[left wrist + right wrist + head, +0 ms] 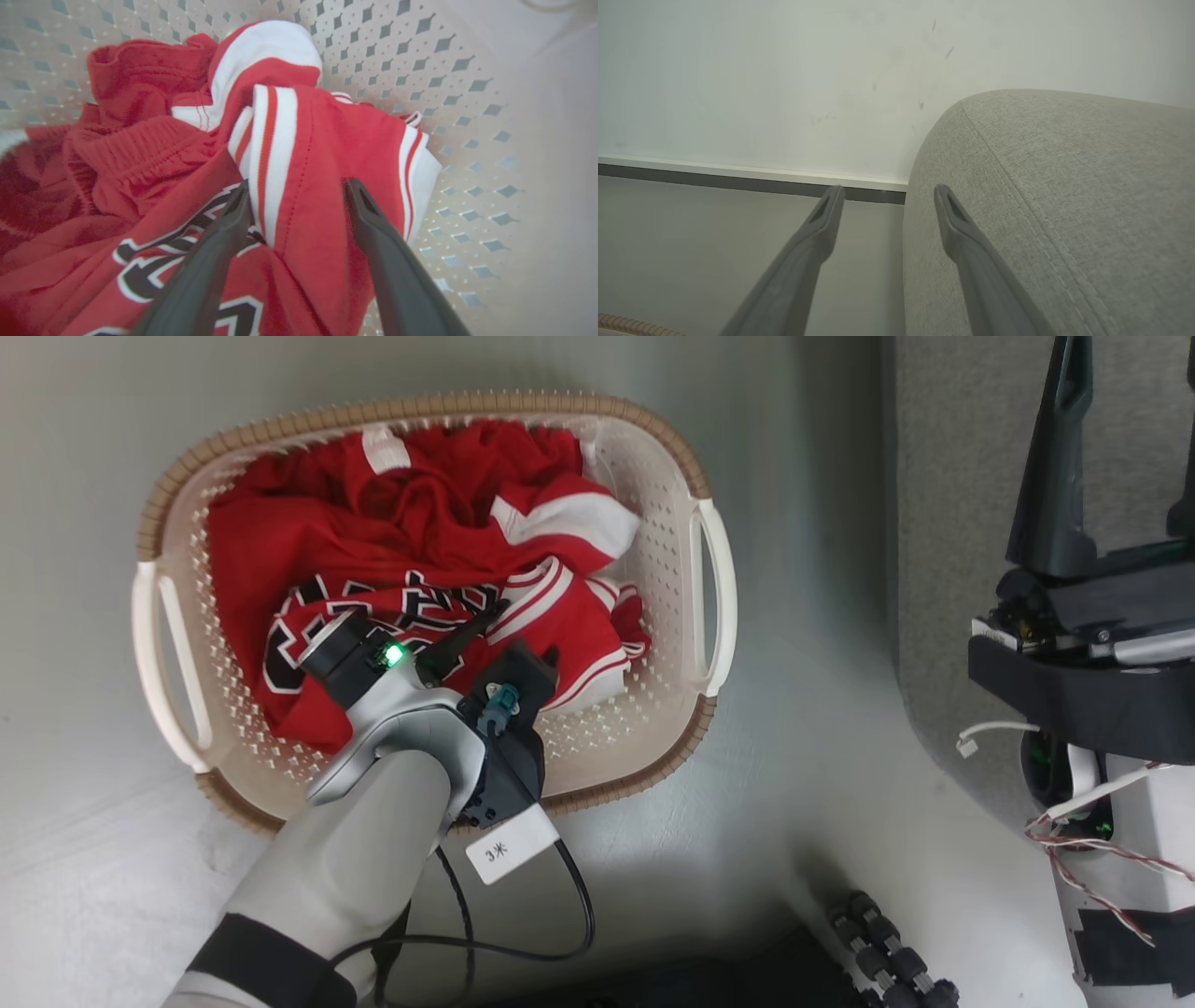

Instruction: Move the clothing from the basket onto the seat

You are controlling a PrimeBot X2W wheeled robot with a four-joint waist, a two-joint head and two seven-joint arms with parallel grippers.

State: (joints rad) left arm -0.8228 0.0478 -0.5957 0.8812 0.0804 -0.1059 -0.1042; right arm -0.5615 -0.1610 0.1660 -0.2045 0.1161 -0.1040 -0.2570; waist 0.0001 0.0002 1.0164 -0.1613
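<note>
I see no garment on the seat (1064,196), so I judge nothing is moved yet. The basket (429,406) holds all the clothing (373,551). My left gripper (296,189) straddles a striped fold of it, fingers apart, not clamped. My right gripper (887,191) hangs spread beside the seat.

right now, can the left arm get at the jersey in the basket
Probably yes. The left gripper is down inside the basket, its jaws open on either side of a striped fold of the jersey, with nothing in the way. Closing should catch it.
</note>
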